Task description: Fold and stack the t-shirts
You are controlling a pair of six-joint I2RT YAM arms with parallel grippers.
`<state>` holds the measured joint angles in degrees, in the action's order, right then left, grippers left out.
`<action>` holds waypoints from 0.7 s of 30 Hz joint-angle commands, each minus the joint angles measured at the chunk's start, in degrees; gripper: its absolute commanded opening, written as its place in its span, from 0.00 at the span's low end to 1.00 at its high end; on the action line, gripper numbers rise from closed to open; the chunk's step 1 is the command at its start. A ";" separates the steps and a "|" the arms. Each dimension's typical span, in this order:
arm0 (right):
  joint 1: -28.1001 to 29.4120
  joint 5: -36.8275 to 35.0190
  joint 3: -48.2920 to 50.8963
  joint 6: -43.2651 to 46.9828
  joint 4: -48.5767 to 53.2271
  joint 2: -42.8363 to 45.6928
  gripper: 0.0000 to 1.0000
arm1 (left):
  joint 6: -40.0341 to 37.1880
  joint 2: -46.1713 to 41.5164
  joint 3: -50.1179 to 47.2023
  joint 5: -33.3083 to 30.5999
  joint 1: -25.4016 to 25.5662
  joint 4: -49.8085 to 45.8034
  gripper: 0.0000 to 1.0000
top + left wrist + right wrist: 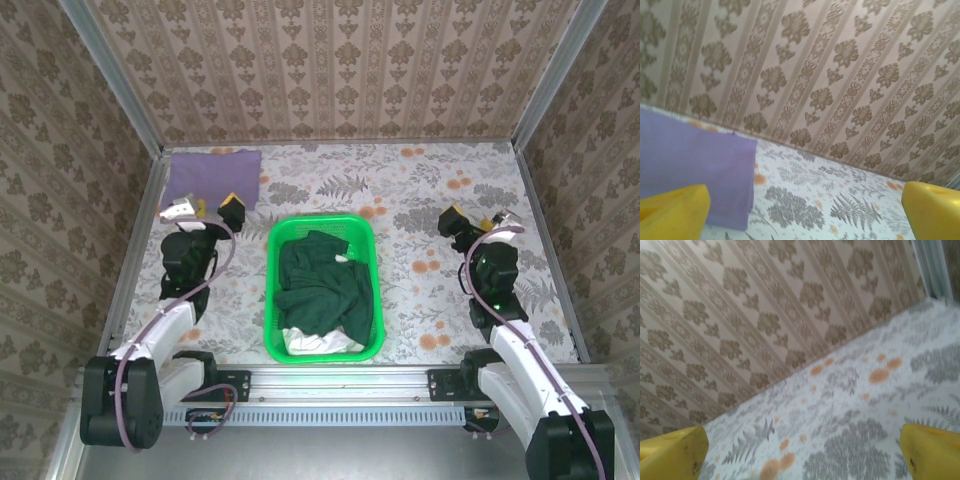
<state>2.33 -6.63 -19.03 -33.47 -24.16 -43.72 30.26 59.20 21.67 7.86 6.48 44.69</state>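
A crumpled dark forest green cloth t-shirt [318, 285] hides most of a white cloth [320, 343] at the near end of the bright green plastic mesh basket [372, 290]; what that cloth is cannot be told. The folded pale lilac-purple t-shirt [690, 160] is cut off by the left wrist view's left edge, its near part behind a yellow finger [672, 212] of the left gripper [805, 212].

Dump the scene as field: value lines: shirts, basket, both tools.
folded: pale lilac-purple cloth t-shirt, flat, far-left corner of floral-print table
unfolded: dark forest green cloth t-shirt, crumpled in bright green plastic mesh basket, mid-table
also in basket: white cloth, near end
left tool: open, empty, by the lilac shirt's near edge
right tool: open, empty, over bare table
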 commanded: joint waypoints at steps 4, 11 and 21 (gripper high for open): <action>2.46 14.62 -11.54 -4.52 13.51 -10.82 0.92 | 2.24 2.47 11.36 8.10 5.84 -16.76 0.96; 12.29 19.27 -33.09 1.64 43.99 -32.91 0.77 | -11.44 13.17 33.31 2.72 28.22 -56.60 0.89; 20.49 15.83 -37.76 4.29 53.33 -39.68 0.74 | -15.86 29.44 44.95 -2.51 46.46 -80.23 0.79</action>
<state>22.79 9.89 -55.48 -30.13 23.97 -83.09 16.86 86.63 64.31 7.25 51.68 -25.32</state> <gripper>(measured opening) 0.740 0.802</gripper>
